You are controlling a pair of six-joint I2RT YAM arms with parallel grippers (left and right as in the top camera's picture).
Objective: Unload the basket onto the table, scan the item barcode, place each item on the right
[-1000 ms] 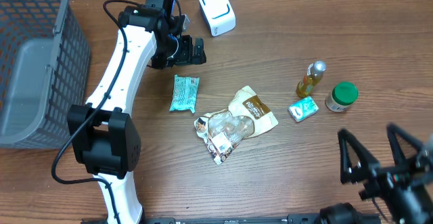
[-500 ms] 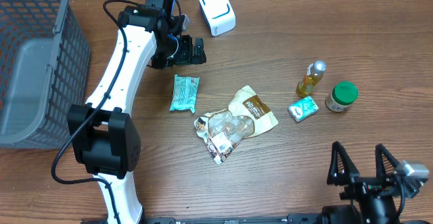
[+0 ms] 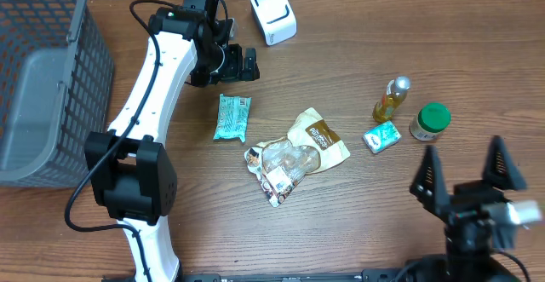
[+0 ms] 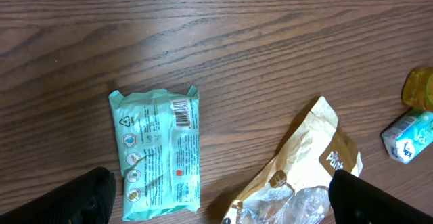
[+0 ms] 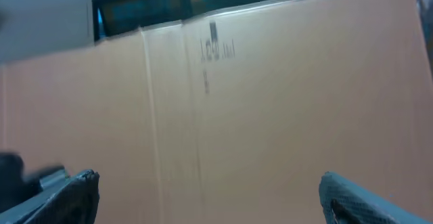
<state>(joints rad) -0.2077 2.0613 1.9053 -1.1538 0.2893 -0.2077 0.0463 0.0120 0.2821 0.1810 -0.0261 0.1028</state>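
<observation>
Right claw (image 3: 464,158) nearest: spread wide, empty, its camera facing only blurred cardboard (image 5: 270,116). Just beyond it on table (image 3: 358,231): teal carton (image 3: 381,136), green-lid jar (image 3: 430,121), yellow bottle (image 3: 391,100). Farther: left claw (image 3: 248,64), fully spread, gripping nothing. Teal packet (image 3: 232,117) flat on its near side, barcode (image 4: 181,112) up. White box (image 3: 272,14), likely scanner, just past claw. Risks: thin crinkly wrapper slipping, fingers covering barcode, neighbouring clear bag (image 3: 281,164) snagging.
</observation>
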